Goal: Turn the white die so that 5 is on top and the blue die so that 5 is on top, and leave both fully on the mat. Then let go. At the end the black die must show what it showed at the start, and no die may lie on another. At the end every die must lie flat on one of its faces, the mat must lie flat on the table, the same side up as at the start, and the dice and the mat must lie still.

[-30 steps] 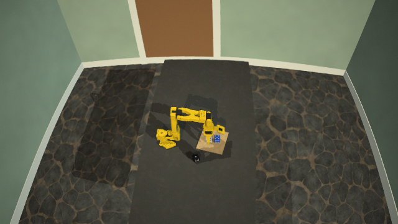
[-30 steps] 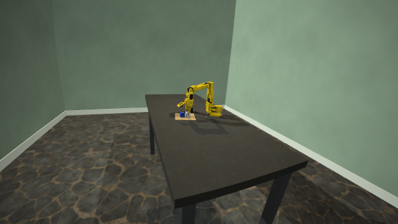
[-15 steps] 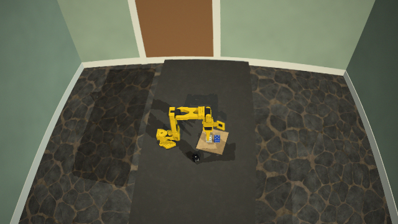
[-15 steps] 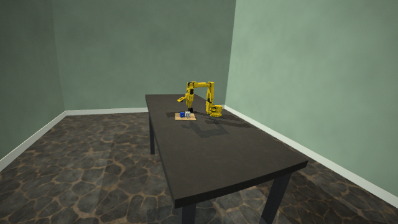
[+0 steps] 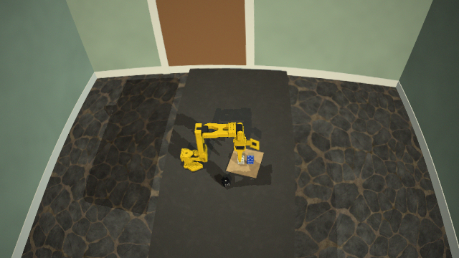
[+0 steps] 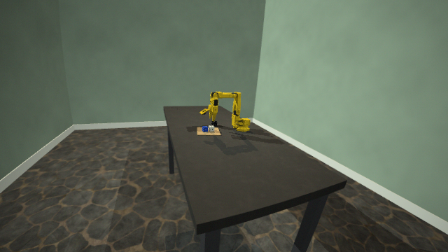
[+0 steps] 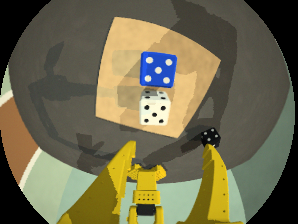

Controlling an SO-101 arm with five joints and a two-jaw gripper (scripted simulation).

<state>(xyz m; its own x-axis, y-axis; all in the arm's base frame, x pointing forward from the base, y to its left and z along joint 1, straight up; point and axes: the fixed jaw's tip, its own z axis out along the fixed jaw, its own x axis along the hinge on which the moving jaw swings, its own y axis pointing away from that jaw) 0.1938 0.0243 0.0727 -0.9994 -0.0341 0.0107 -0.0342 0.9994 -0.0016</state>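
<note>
The white die (image 5: 243, 160) (image 6: 211, 129) (image 7: 154, 114) stands flat on the tan mat (image 5: 254, 173) (image 6: 199, 133) (image 7: 106, 75). In the wrist view its larger face, apparently the top, shows 5; a narrower, shaded face points toward the blue die (image 5: 250, 160) (image 6: 205, 129) (image 7: 158, 70). The blue die stands beside it on the mat with 5 on top. Whether the two touch is hard to tell. My gripper (image 5: 240, 161) (image 6: 213, 120) (image 7: 170, 144) is open and empty, a little above the dice; in the top view it partly hides the white die.
The black die (image 5: 225, 182) (image 6: 214, 123) (image 7: 210, 136) rests on the dark table (image 5: 222, 222) (image 6: 266, 175) (image 7: 35, 60), off the mat, near its lower left corner in the top view. The arm's base (image 5: 191, 159) (image 6: 241, 124) stands to the left of the mat there.
</note>
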